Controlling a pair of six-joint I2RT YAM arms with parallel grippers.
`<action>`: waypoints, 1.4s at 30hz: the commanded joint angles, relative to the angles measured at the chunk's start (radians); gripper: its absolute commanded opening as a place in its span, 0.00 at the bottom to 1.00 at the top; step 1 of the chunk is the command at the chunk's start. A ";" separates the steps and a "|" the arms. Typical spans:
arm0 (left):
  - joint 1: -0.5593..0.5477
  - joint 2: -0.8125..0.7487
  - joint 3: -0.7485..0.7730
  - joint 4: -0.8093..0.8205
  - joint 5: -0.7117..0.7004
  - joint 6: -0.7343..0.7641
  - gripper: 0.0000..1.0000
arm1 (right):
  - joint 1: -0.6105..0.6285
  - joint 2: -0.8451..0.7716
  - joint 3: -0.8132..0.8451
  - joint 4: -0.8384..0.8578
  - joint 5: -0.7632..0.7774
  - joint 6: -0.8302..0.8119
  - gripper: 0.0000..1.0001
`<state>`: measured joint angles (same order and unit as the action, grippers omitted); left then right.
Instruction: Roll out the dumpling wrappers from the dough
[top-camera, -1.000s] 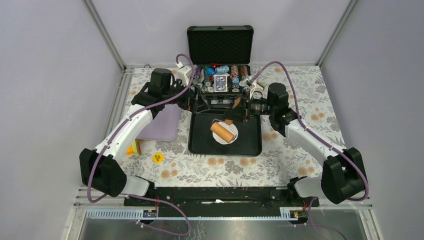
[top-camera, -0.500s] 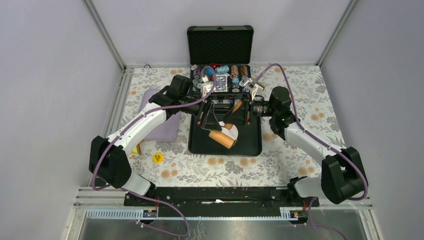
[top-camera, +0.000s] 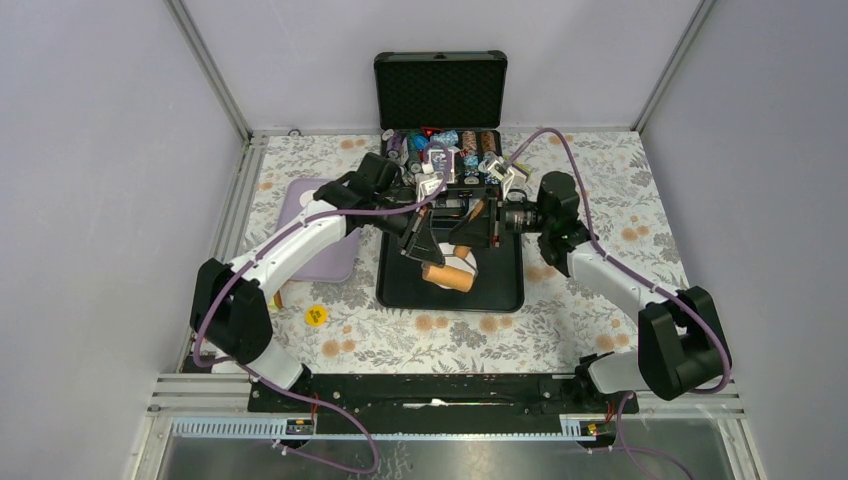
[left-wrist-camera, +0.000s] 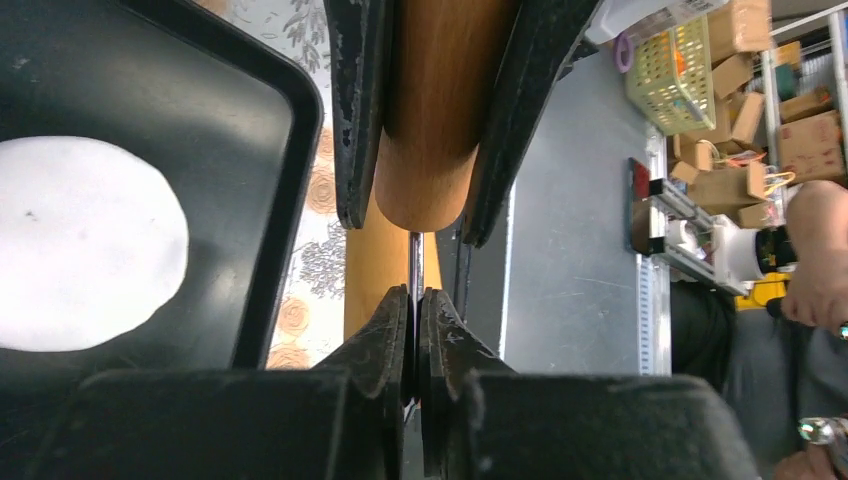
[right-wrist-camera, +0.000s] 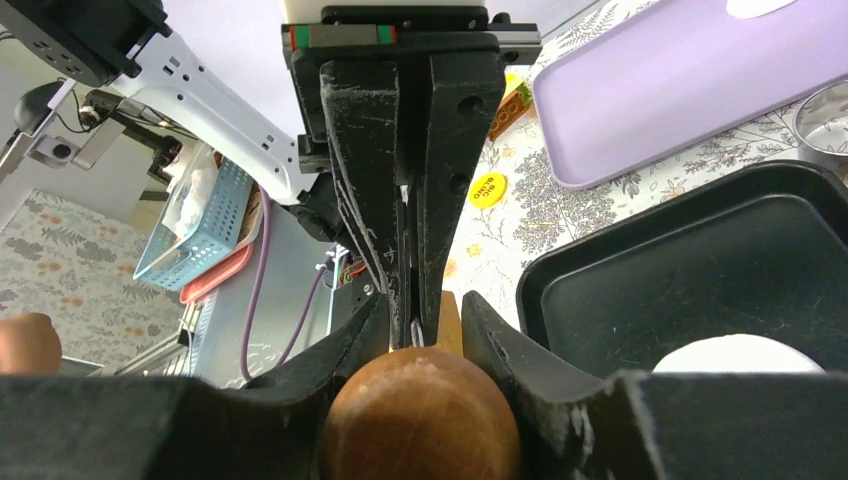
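Observation:
The dough (top-camera: 467, 264) is a flat round white pat on the black tray (top-camera: 500, 292); it also shows in the left wrist view (left-wrist-camera: 80, 245). A wooden rolling pin (top-camera: 447, 274) is held in the air above the tray. My right gripper (top-camera: 478, 228) is shut on the pin's brown handle (right-wrist-camera: 420, 420). My left gripper (left-wrist-camera: 415, 300) faces it, jaws pressed together on a thin steel rod (left-wrist-camera: 415, 262) beside the pale roller. A white sliver (right-wrist-camera: 765, 5) lies on the lilac tray (right-wrist-camera: 680, 90), cut by the frame edge; I cannot tell whether it is a dumpling wrapper.
An open black case (top-camera: 440, 95) holding chips and cards stands behind the black tray. A steel ring (right-wrist-camera: 828, 120) sits beside the lilac tray. A small yellow disc (top-camera: 316, 315) lies on the flowered cloth at front left. Frame posts stand at the back corners.
My left arm moved to the front over the black tray, and its gripper shut at the roller. The roller shifted slightly to the front, in the air. The right gripper kept its hold.

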<state>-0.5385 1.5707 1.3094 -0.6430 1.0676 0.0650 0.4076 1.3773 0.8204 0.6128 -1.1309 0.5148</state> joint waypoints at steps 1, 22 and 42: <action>0.005 0.004 0.053 -0.018 -0.075 0.013 0.00 | -0.001 -0.026 0.064 -0.067 -0.011 -0.114 0.01; 0.005 0.020 0.081 -0.257 -0.110 0.233 0.00 | 0.000 0.105 0.384 -0.968 -0.016 -0.780 0.54; 0.006 0.058 0.079 -0.257 -0.055 0.247 0.00 | 0.050 0.183 0.392 -0.987 -0.138 -0.779 0.43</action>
<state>-0.5381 1.6341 1.3560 -0.9279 0.9520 0.2920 0.4355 1.5509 1.1866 -0.3920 -1.1809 -0.2829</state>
